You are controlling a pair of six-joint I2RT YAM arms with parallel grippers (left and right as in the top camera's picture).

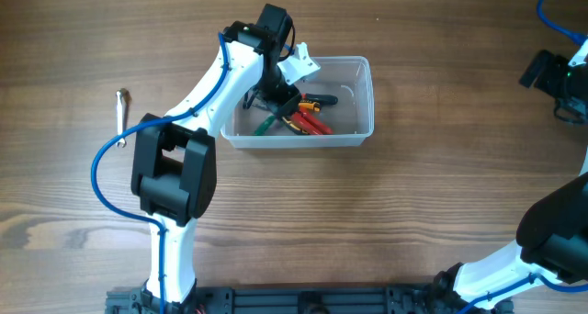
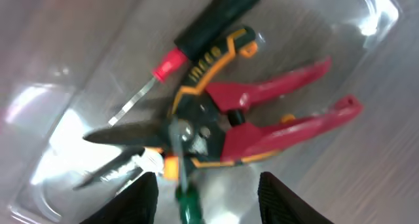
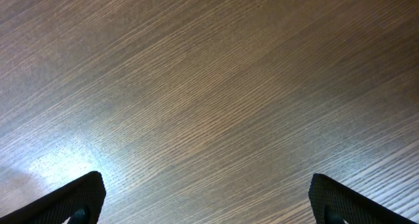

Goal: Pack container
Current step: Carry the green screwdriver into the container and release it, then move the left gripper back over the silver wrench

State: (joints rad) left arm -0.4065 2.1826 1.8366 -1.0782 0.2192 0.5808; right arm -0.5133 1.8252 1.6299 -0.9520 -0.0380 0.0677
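Two hands: we see left hand (image 2: 208,196) parted, grasping nothing; right hand (image 3: 206,201) spread over bare bench (image 3: 196,86).
Container (image 1: 370,98): far centre, holding snips (image 2: 275,93) and screwdriver (image 2: 209,27).
Risk: our rising fingers (image 2: 145,198) could snag the green handle (image 2: 186,207), dragging it out.

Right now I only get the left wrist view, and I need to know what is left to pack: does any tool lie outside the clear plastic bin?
Observer: Yes. One slim silver metal tool lies on the wooden table, to the left of the clear plastic rectangular container.
Operator: Is the other arm in my way?
Observer: No. It sits at the table's far right edge, with the right claw open over bare wood.
Operator: Is there room in the bin?
Observer: Yes. The red-handled cutters and the other tools cluster in its left and middle, and its right end is bare.
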